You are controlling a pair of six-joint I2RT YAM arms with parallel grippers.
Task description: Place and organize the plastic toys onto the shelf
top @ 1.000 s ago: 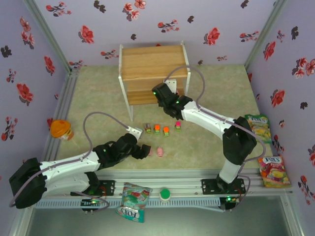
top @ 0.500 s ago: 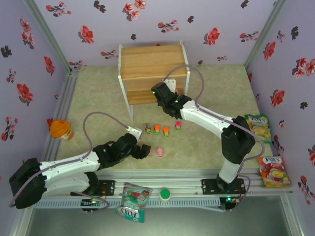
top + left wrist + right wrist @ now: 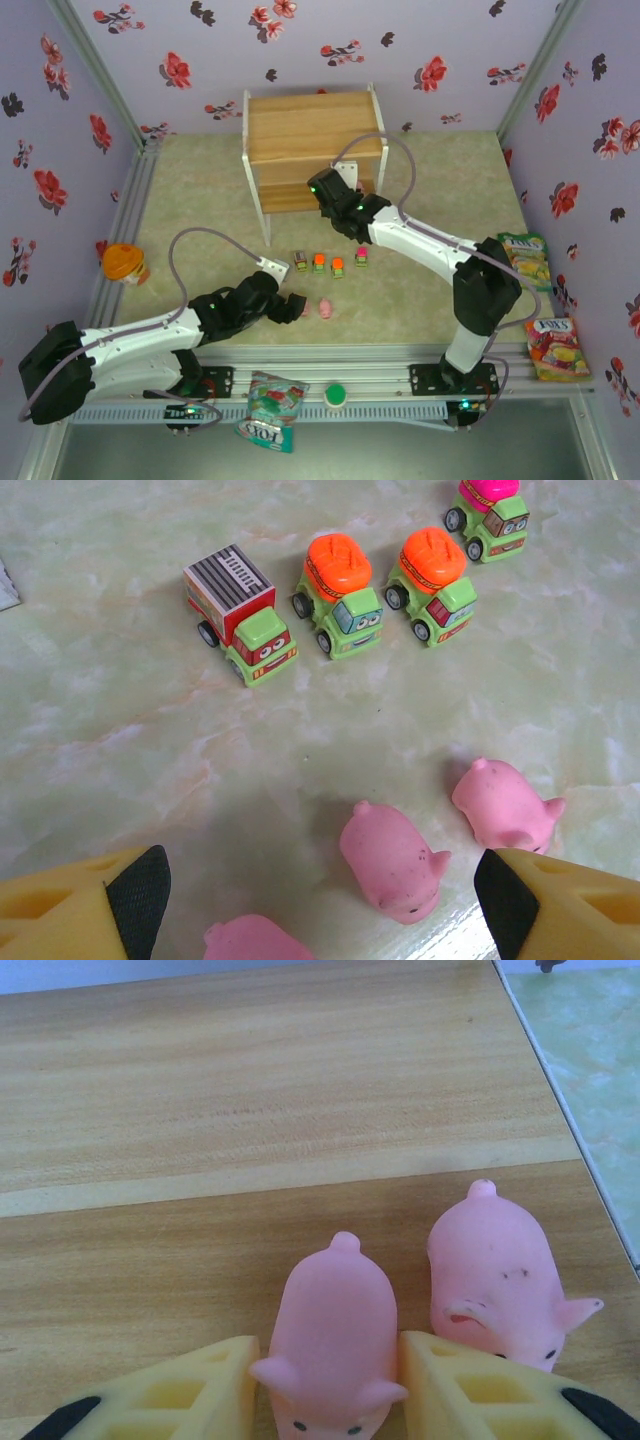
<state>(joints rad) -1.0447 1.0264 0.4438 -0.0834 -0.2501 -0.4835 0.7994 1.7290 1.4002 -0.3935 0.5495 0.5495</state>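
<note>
1. The two-tier light wooden shelf (image 3: 310,125) on its thin white frame stands on the far half of the green marbled desk (image 3: 200,200). The right arm reaches in at the shelf's front, so a hasty pull-back could knock the frame and shake its boards.
2. Four small green toy trucks (image 3: 340,595) stand in a row on the desk in front of the shelf. They have wheels, so a low sweep could send them rolling.
3. On a shelf board the right tool (image 3: 325,1360) is clamped on a small pink plastic pig (image 3: 335,1310). A second pink pig (image 3: 495,1280) lies against its outer finger, near the shelf's side edge, and parting the fingers could push it off.
4. The left tool (image 3: 320,900), fingers wide apart, hangs over three loose pink pigs (image 3: 390,865) on the desk in front of the shelf, nearer than the trucks. Closing could catch two pigs or squirt one out.
5. I cannot tell which shelf tier holds the two pigs.
6. The pink-topped truck (image 3: 490,510) and the nearest loose pig (image 3: 250,940) are cut off at the edges of the left wrist view.
</note>
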